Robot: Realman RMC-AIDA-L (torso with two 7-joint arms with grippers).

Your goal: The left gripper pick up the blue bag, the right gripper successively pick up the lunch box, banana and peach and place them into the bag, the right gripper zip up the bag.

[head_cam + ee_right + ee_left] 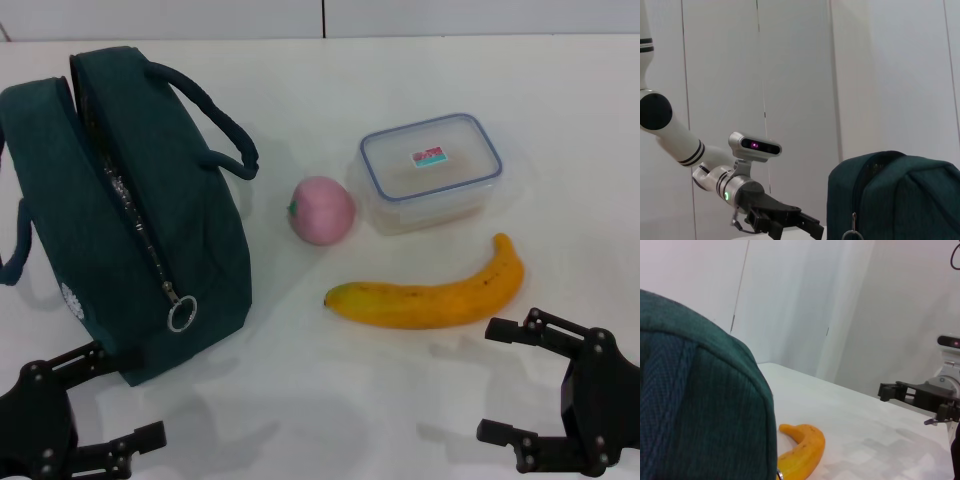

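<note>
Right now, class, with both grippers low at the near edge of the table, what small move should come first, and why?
Probably the left gripper should reach for the blue bag. It is open, empty and right beside the bag. The lunch box, banana and peach still lie outside, and the open right gripper needs the bag held.

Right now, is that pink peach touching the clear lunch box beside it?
Apart. The head view shows a thin strip of white table between the peach and the lunch box.

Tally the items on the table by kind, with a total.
Bags: 1, the blue bag
Containers: 1, the lunch box
Fruit: 2, the banana and the peach
Total: 4
</note>
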